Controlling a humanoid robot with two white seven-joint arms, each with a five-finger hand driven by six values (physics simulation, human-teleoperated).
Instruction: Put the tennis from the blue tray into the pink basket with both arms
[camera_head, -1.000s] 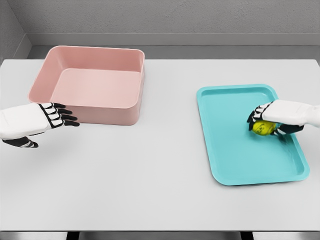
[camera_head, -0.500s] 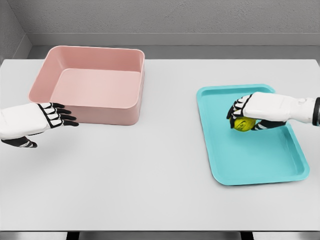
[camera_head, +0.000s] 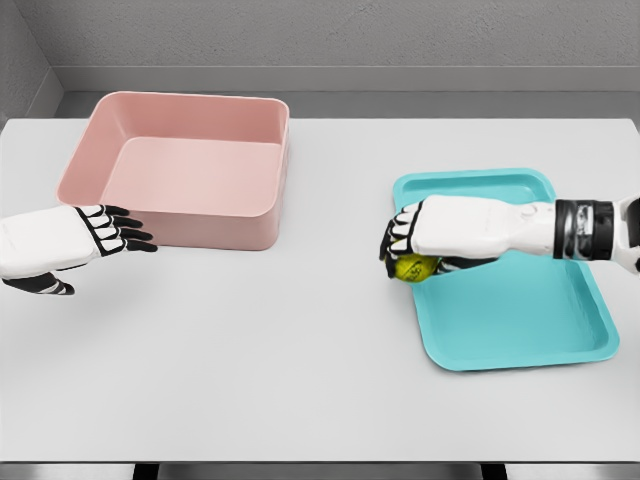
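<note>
While the right hand (camera_head: 430, 240) reaches in from the picture's right with its white forearm stretched across the blue tray (camera_head: 520, 330), its fingers are curled down over the yellow-green tennis ball (camera_head: 412, 267), gripping it from above so that only the lower part of the ball shows beneath the palm. Ball and hand sit right at the tray's left rim, with the dark fingertips (camera_head: 390, 245) reaching past that edge over the white table (camera_head: 300, 350); whether the ball touches the rim or is lifted clear of it cannot be told from this view. A dark band rings the wrist farther back, above the tray's right edge. The tray itself lies flat on the right part of the table, its long sides running away from the camera. Well apart from it, at the far left, stands the pink basket (camera_head: 100, 140), a rounded rectangular tub with tall walls, open at the top. The left hand (camera_head: 95, 235) shows at the left edge, just in front of the basket's near left corner, palm turned down, its four fingers stretched loosely towards the right and the thumb hanging below; it holds nothing and is not touching the basket wall as far as can be seen.
</note>
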